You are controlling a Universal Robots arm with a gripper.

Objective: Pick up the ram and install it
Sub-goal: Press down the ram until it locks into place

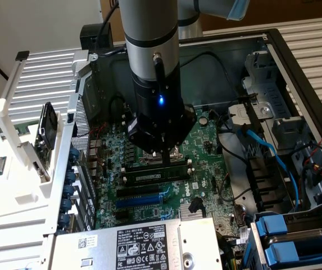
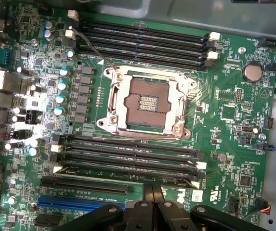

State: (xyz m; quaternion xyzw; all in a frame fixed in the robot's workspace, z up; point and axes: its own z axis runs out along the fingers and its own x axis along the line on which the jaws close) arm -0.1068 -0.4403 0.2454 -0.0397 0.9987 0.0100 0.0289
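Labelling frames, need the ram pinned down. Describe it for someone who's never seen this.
In the open computer case, find the green motherboard under the gripper. The ram is the long thin stick standing in the memory slots between the processor socket and the blue slot; alone among those dark bars, it carries a pale label.

motherboard [image 2: 234,120]: matt green board | socket frame [image 2: 147,103]: shiny metal | slots [image 2: 128,154]: black, probably plastic

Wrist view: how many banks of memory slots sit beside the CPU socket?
2. One bank runs along one side of the open CPU socket; the other bank runs along the opposite side, nearer the gripper. More could be hidden.
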